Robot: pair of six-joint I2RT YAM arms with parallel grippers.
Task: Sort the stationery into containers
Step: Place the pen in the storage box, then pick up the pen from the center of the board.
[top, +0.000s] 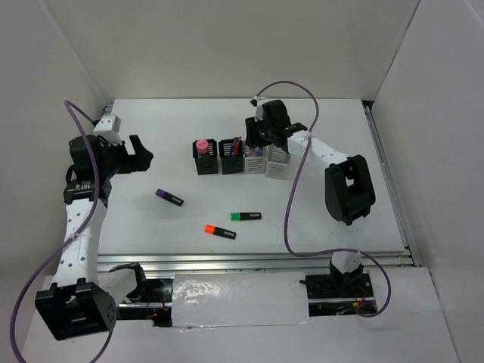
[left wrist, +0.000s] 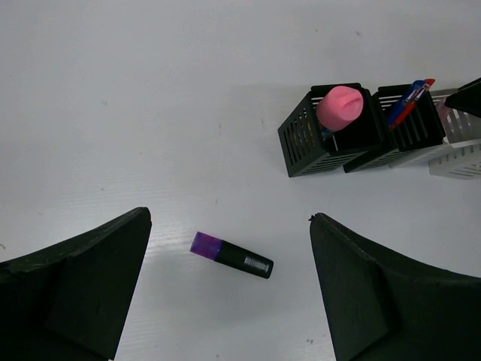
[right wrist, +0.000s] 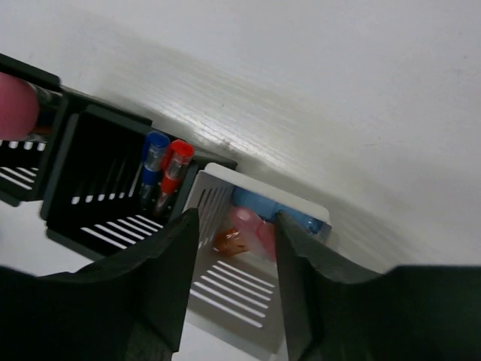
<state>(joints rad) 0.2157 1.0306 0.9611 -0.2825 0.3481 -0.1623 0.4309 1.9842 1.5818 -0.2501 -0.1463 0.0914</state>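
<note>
While the right gripper (right wrist: 237,222) hangs over the light grey cup (right wrist: 225,293), fingers narrowly apart with nothing between them, we judge this a drop-off at the point of release. Pink, peach and light blue pieces lie inside that cup. We note the left gripper (left wrist: 229,218) spread wide above the purple marker (left wrist: 231,255); the green marker (top: 246,216) and orange marker (top: 220,231) lie loose on the table (top: 340,227). Next, we think: descend, straddle the purple one, close

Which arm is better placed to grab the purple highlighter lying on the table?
Left. The left fingers, open, hang right above the purple highlighter; the right fingers sit far off over a light grey cup.
</note>
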